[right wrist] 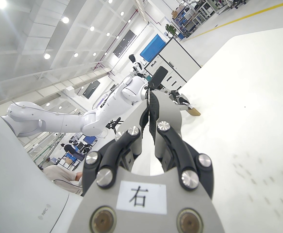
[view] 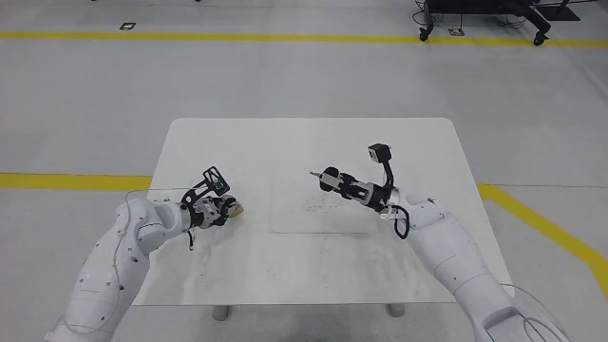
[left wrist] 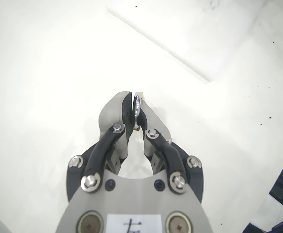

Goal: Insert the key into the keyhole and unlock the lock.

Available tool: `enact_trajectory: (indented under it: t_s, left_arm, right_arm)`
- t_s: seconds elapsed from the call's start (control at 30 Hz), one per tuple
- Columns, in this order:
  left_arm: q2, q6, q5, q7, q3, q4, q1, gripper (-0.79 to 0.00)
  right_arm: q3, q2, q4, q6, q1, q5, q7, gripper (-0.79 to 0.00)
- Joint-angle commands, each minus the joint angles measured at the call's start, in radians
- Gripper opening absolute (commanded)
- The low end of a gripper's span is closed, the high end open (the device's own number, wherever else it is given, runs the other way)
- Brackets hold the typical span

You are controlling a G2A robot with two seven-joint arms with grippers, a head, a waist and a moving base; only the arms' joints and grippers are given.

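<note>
Two items gripped, well apart: top view, left claw (view: 225, 211) clamps the lock (view: 235, 209), right claw (view: 329, 180) pinches the key (view: 314, 175). Left wrist view: claw closed on the lock (left wrist: 137, 109). Right wrist view: lock (right wrist: 194, 112) distant; insertion and unlocking judged outstanding.

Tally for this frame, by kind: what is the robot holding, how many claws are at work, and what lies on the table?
lock: 1
key: 1
claws: 2 (left claw, right claw)
flat sheet: 1
Total: 5
</note>
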Motion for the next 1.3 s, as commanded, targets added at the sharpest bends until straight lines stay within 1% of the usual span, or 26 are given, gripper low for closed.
enact_trajectory:
  t_s: [0.0, 0.2, 0.3, 0.53, 0.57, 0.6, 0.63, 0.7, 0.73, 0.77, 0.8, 0.83, 0.9, 0.93, 1.03, 1.13, 1.17, 1.27]
  left_arm:
    - [0.001, -0.001, -0.013, 0.032, -0.007, -0.004, 0.003, -0.785]
    - [0.004, 0.044, -0.041, 0.09, -0.032, -0.027, 0.017, -0.785]
    - [0.002, 0.063, -0.08, 0.15, -0.036, -0.058, 0.036, -0.785]
    - [0.002, 0.063, -0.08, 0.15, -0.036, -0.058, 0.036, -0.785]
    - [0.001, 0.062, -0.091, 0.156, -0.034, -0.059, 0.04, -0.785]
    - [-0.005, 0.043, -0.186, 0.169, -0.018, -0.043, 0.052, -0.785]
    - [-0.01, 0.038, -0.293, 0.136, -0.002, -0.012, 0.042, -0.785]
    - [-0.025, 0.089, -0.52, 0.024, 0.038, 0.056, -0.01, -0.785]
    - [-0.036, 0.123, -0.682, -0.061, 0.068, 0.095, -0.044, -0.785]
    - [-0.046, 0.176, -0.825, -0.148, 0.093, 0.142, -0.088, -0.785]
    - [-0.055, 0.23, -0.935, -0.248, 0.12, 0.187, -0.132, -0.785]
    - [-0.066, 0.274, -1.037, -0.324, 0.141, 0.234, -0.18, -0.785]
    - [-0.087, 0.339, -1.17, -0.427, 0.184, 0.34, -0.251, -0.785]
    - [-0.1, 0.356, -1.244, -0.465, 0.2, 0.389, -0.284, -0.785]
    - [-0.136, 0.399, -1.371, -0.539, 0.25, 0.514, -0.368, -0.785]
    - [-0.171, 0.46, -1.484, -0.602, 0.286, 0.605, -0.438, -0.785]
    - [-0.179, 0.473, -1.509, -0.619, 0.293, 0.621, -0.451, -0.785]
    - [-0.179, 0.473, -1.509, -0.619, 0.293, 0.621, -0.451, -0.785]
  right_arm:
    - [0.0, 0.0, 0.0, 0.0, 0.0, 0.0, 0.0, -0.785]
    - [0.0, 0.0, 0.0, 0.0, 0.0, 0.0, 0.0, -0.785]
    - [0.0, 0.0, 0.0, 0.0, 0.0, 0.0, 0.0, -0.785]
    - [0.0, 0.0, 0.0, 0.0, 0.0, 0.0, 0.0, -0.785]
    - [0.0, 0.0, 0.0, 0.0, 0.0, 0.0, 0.0, -0.785]
    - [0.0, 0.0, 0.0, 0.0, 0.0, 0.0, 0.0, -0.785]
    - [0.0, 0.0, 0.0, 0.0, 0.0, 0.0, 0.0, -0.785]
    - [0.001, -0.001, -0.013, 0.022, -0.007, 0.006, -0.031, -0.785]
    - [-0.001, -0.003, -0.02, 0.032, -0.011, 0.007, -0.048, -0.785]
    - [-0.004, -0.006, -0.025, 0.037, -0.016, 0.017, -0.072, -0.785]
    - [-0.007, -0.009, -0.025, 0.041, -0.018, 0.023, -0.096, -0.785]
    - [-0.011, -0.013, -0.026, 0.038, -0.019, 0.034, -0.117, -0.785]
    - [-0.024, -0.019, -0.022, 0.023, -0.019, 0.055, -0.129, -0.785]
    - [-0.026, -0.021, -0.014, 0.021, -0.016, 0.063, -0.135, -0.785]
    - [-0.035, -0.026, 0.003, 0.007, -0.007, 0.084, -0.149, -0.785]
    - [-0.032, -0.03, 0.004, 0.0, -0.007, 0.122, -0.168, -0.785]
    - [-0.03, -0.031, 0.002, 0.0, -0.009, 0.136, -0.171, -0.785]
    - [-0.03, -0.031, 0.002, 0.0, -0.009, 0.136, -0.171, -0.785]
